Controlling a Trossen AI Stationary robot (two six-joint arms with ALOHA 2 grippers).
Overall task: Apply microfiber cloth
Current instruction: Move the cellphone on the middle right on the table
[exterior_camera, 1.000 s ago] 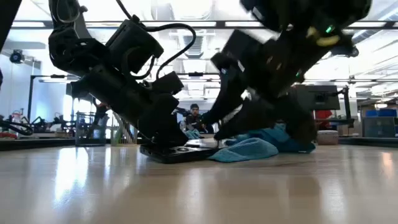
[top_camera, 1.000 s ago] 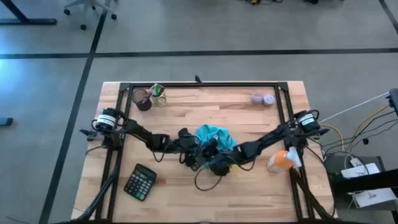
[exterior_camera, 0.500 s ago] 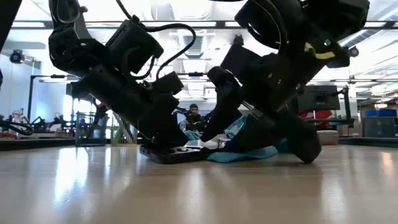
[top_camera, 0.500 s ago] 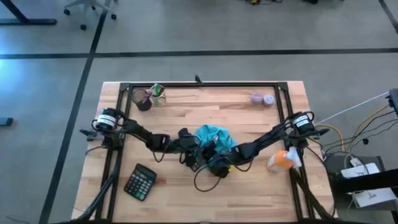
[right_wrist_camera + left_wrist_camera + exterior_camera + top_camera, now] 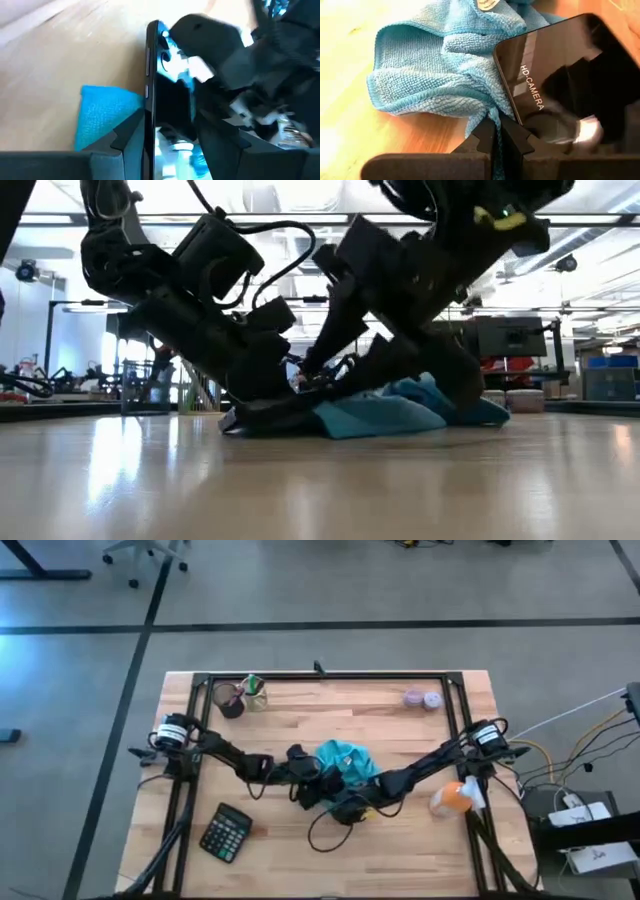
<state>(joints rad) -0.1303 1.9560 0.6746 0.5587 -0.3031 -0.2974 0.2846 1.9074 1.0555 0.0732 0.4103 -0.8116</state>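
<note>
Both grippers meet mid-table: my left gripper, pinched shut, holds the cloth beside the phone; my right gripper clamps its edge. Wiping seems barely begun, with the cloth bunched beside the screen.

One camera looks straight down on the whole table. One sits low at table height, looking across. 2 wrist cameras sit very close. All 4 probably share the microfiber cloth, toward 12 o'clock from the black phone.
</note>
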